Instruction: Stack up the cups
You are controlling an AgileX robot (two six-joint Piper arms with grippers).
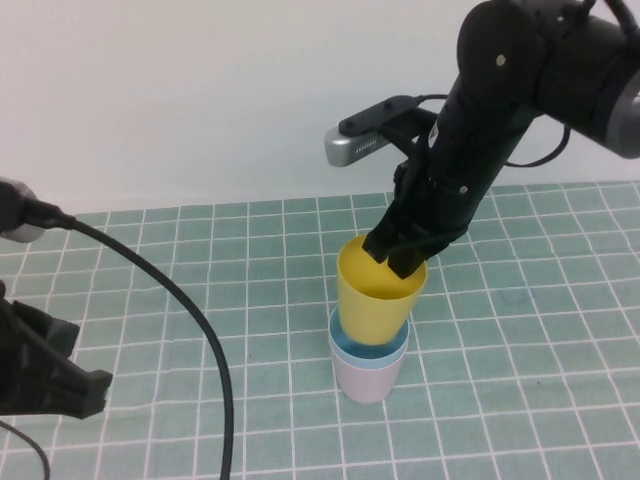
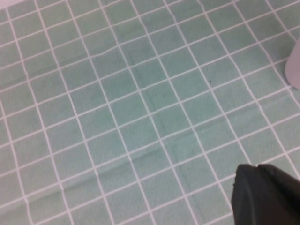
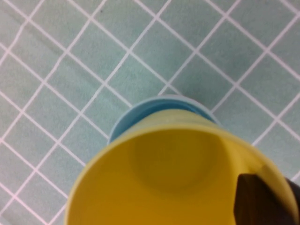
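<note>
The pale pink cup [image 1: 368,375] stands upright mid-table with the light blue cup [image 1: 345,348] nested inside it, only its rim showing. The yellow cup [image 1: 372,298] sits tilted with its base inside the blue cup. My right gripper [image 1: 400,255] is shut on the yellow cup's far rim, one finger inside and one outside. In the right wrist view the yellow cup [image 3: 173,173] fills the frame, with the blue rim [image 3: 140,112] behind it and a dark finger [image 3: 255,201] inside the rim. My left gripper [image 2: 267,194] hovers over bare mat at the near left, away from the cups.
A green checked mat [image 1: 520,330] covers the table up to a white wall. The left arm's black cable [image 1: 190,320] loops across the mat's left side. The pink cup's edge [image 2: 294,68] shows at the border of the left wrist view.
</note>
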